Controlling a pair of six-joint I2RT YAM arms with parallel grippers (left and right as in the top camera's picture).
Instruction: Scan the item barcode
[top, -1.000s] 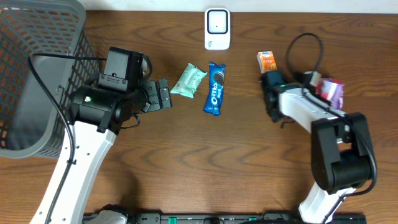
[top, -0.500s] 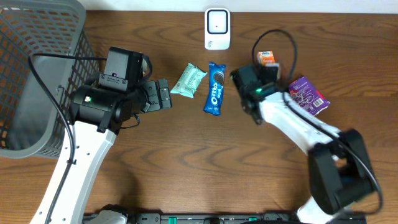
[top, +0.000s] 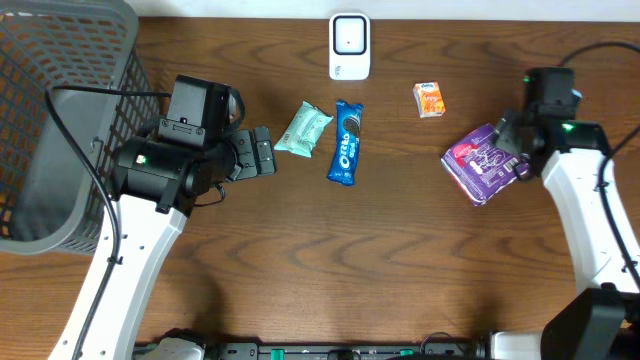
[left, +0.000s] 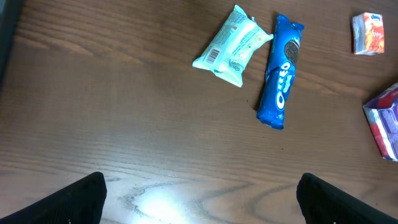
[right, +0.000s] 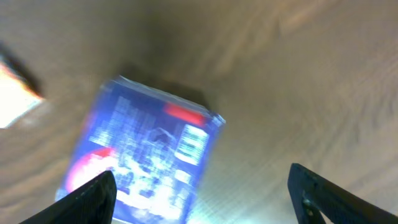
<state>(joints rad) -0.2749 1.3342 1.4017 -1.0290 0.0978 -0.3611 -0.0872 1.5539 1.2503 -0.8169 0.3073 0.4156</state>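
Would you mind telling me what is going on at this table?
Two robot arms have items to scan. The right gripper hangs open over a purple packet lying on the table. The left gripper is open above bare wood, near a mint packet and an Oreo pack. The scanner stands at the far edge.

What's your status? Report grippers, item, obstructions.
Left gripper open, empty. Right gripper open above purple pack; pack lies on table. Orange carton sits between pack and white scanner.
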